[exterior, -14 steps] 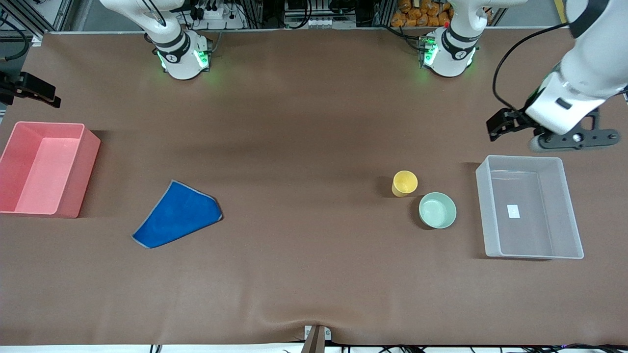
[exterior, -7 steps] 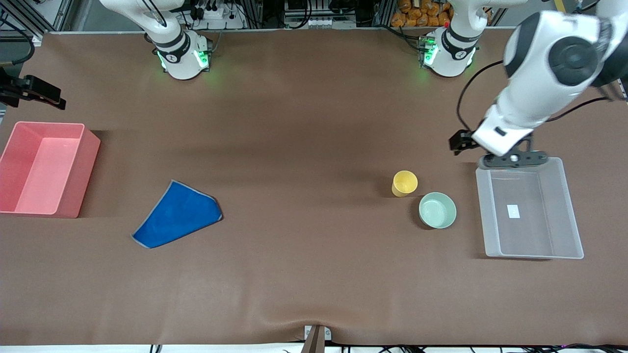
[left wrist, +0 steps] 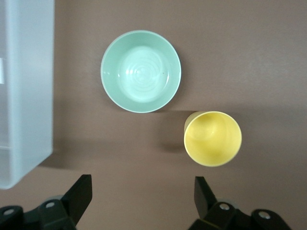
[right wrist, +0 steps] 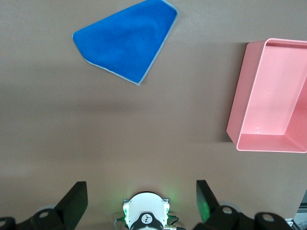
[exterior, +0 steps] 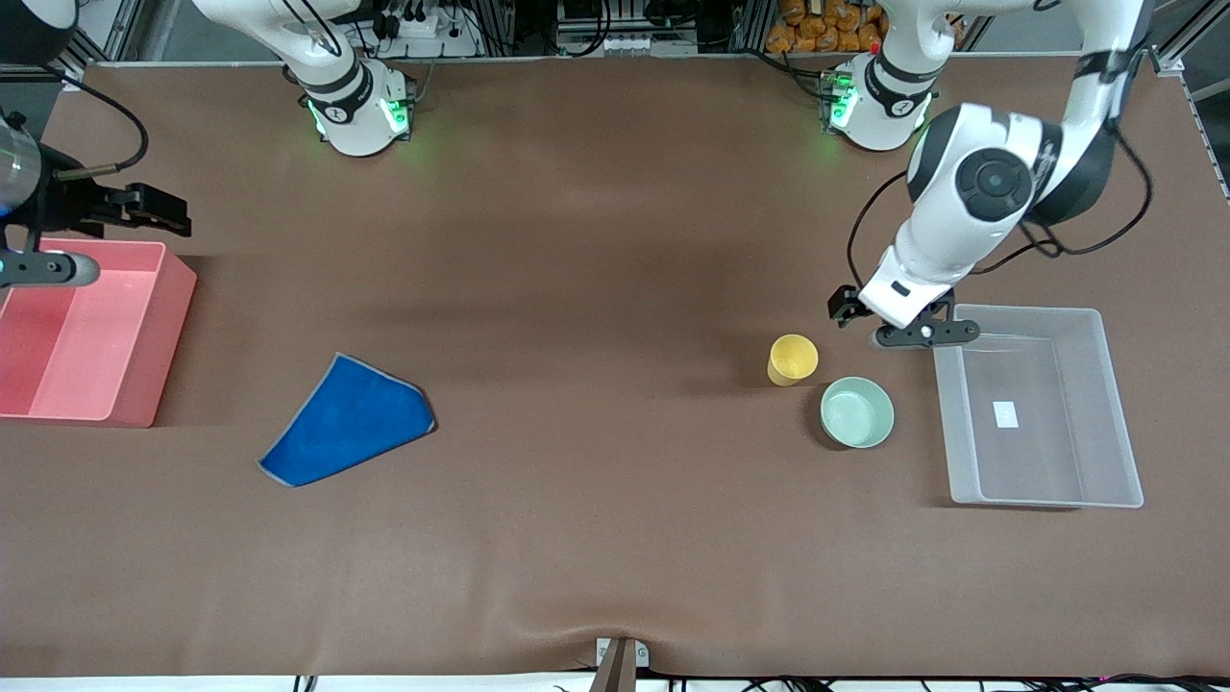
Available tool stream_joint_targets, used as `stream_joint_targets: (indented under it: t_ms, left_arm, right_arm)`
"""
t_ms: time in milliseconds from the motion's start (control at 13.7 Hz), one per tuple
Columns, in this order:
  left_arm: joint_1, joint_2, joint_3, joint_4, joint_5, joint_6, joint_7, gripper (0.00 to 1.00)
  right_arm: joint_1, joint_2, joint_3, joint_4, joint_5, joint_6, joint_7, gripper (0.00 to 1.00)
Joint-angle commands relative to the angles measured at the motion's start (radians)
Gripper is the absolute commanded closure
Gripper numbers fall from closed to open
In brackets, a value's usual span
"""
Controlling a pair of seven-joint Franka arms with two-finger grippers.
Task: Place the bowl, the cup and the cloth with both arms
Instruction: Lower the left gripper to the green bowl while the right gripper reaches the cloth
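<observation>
The left arm is bent at the elbow and angled downward, its wrist tilted, and the left gripper [exterior: 846,309] is held low with its jaws spread wide and nothing between them. The right gripper [exterior: 159,210] is held aloft at the right arm's end, jaws parted and empty.

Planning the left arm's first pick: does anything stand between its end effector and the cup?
Nothing visible does. The left end effector, open, hangs over bare table beside the cup; the bowl sits apart, nearer the front camera.
</observation>
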Motion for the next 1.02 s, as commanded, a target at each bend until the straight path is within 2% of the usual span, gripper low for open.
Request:
stream_joint_targets:
  t_ms: [0, 73, 366, 512, 732, 878, 951]
  left_arm:
    - [0.0, 0.046, -0.017, -0.026, -0.016, 0.083, -0.057, 0.27]
    - [0.0, 0.067, -0.023, -0.026, -0.016, 0.101, -0.079, 0.33]
    - [-0.001, 0.141, -0.026, -0.02, -0.016, 0.189, -0.125, 0.35]
    - [0.0, 0.169, -0.026, -0.013, -0.017, 0.212, -0.127, 0.39]
    - [-0.006, 0.208, -0.026, 0.009, -0.017, 0.248, -0.163, 0.4]
    - [-0.006, 0.228, -0.026, 0.015, -0.016, 0.267, -0.17, 0.48]
    - [-0.006, 0.241, -0.026, 0.014, -0.016, 0.279, -0.17, 0.58]
  right_arm:
    - [0.008, 0.009, -0.008, 0.009, 0.011, -0.011, -0.001, 0.0]
    - [0.01, 0.016, -0.008, 0.008, 0.012, -0.011, -0.001, 0.0]
    - [0.077, 0.063, -0.008, 0.009, 0.012, -0.013, -0.004, 0.0]
    - [0.083, 0.086, -0.01, 0.011, 0.011, -0.011, -0.003, 0.0]
    - [0.067, 0.117, -0.01, 0.008, 0.021, -0.014, -0.003, 0.0]
    - [0.05, 0.132, -0.011, 0.005, 0.081, -0.014, -0.003, 0.0]
    - [0.053, 0.149, -0.011, 0.005, 0.095, -0.011, -0.003, 0.0]
